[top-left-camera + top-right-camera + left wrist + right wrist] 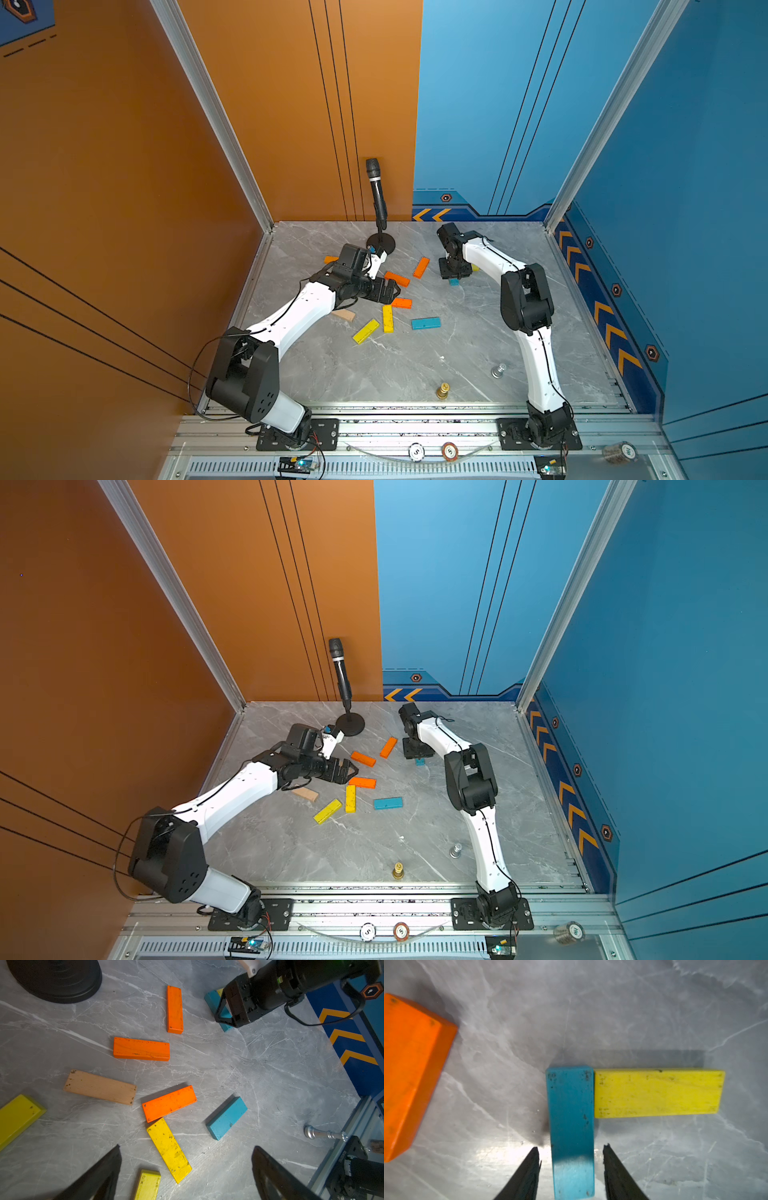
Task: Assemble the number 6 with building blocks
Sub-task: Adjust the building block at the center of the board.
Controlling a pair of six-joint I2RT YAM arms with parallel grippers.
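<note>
The right gripper (571, 1147) stands spread astride a blue block (571, 1105), a thin gap at each finger; a yellow block (656, 1093) butts against that block's long side. In a top view that pair sits just right of centre, and the other building blocks (388, 318) lie scattered at mid-frame near the left gripper (392, 292), its jaws wide apart.

Scuffed matt painted wood blocks (141, 1049), bare tan block (99, 1087); glossy marbled tabletop (270, 1084)
</note>
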